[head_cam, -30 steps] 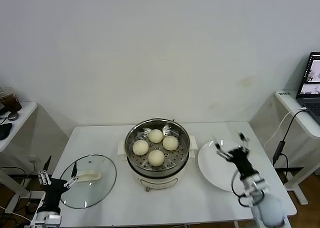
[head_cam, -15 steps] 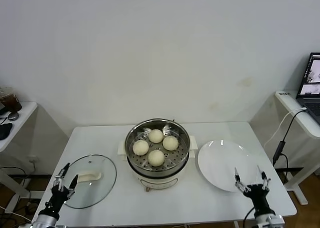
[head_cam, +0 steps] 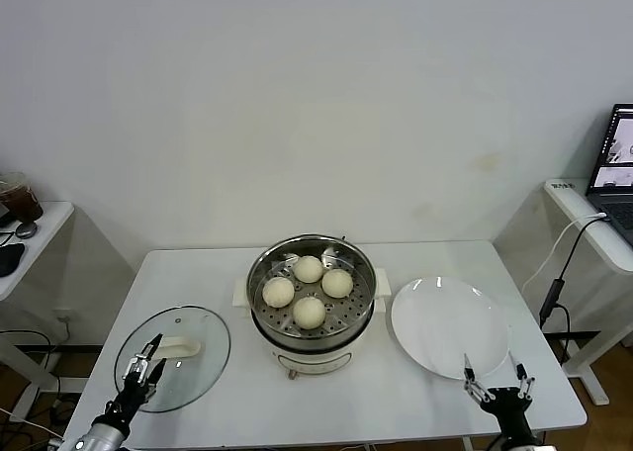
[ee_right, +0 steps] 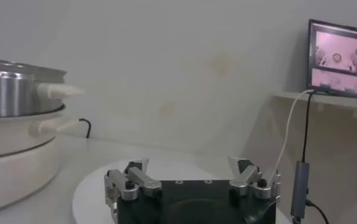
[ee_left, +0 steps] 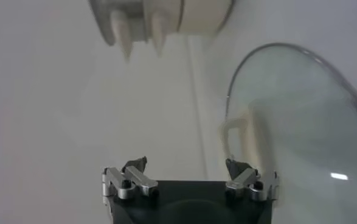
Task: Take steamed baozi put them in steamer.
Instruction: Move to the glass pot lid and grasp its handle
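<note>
Here all four baozi (head_cam: pixel 309 292) sit on the perforated tray inside the steamer (head_cam: pixel 311 342), mid-table, none touching a gripper. The left gripper (head_cam: pixel 143 372) hangs low at the table's near-left edge, over the near rim of the glass lid (head_cam: pixel 198 357), its fingers spread and holding nothing. The right gripper (head_cam: pixel 497 378) sits low at the near-right edge, just beside the near rim of the plate (head_cam: pixel 450 322), fingers likewise spread and empty. A laptop (head_cam: pixel 615 169) stands on a side table at far right.

Left pincer (head_cam: pixel 144 370) sits low at near left, fingers spread wide. Right pincer (head_cam: pixel 497 379) low at near right, likewise spread, holding nothing.
</note>
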`<control>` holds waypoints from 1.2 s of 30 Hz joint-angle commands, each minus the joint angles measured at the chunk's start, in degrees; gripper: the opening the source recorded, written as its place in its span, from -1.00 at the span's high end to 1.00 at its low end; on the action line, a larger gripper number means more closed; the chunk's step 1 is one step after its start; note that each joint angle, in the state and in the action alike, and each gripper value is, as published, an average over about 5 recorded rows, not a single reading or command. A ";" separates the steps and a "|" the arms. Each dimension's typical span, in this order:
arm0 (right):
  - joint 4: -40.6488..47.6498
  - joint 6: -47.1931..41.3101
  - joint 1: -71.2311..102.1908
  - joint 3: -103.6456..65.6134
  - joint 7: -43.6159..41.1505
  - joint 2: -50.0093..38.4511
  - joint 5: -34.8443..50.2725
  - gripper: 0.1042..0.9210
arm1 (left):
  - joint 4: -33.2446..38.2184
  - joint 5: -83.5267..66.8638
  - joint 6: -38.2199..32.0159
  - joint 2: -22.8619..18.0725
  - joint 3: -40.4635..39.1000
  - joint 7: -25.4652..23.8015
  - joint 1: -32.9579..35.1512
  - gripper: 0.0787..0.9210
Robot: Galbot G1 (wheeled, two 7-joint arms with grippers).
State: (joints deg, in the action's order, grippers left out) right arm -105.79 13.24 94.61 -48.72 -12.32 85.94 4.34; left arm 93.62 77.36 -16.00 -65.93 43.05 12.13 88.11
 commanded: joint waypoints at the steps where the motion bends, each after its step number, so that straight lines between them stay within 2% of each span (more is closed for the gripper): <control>1: 0.03 -0.32 1.26 0.09 -0.02 0.80 -0.08 -0.76 | -3.39 3.43 0.38 0.30 -0.99 -0.65 -4.08 -0.77; 22: 0.94 -0.04 1.12 0.88 -0.29 1.27 -0.97 -0.76 | -12.07 3.14 1.63 0.01 -3.33 -1.30 -14.23 -0.74; 25: 0.93 -0.08 1.15 0.92 -0.36 1.25 -1.00 -0.76 | -12.86 3.21 1.68 -0.30 -3.68 -1.34 -14.86 -0.59; 36: 0.77 -0.11 1.20 1.27 -0.56 1.13 -1.01 -0.76 | -15.01 2.82 1.88 -0.91 -4.00 -0.75 -15.73 0.17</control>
State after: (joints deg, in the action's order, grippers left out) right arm -104.88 13.18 95.73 -47.55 -12.83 87.06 3.31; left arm 80.35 80.34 -14.21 -66.86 38.99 10.85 73.66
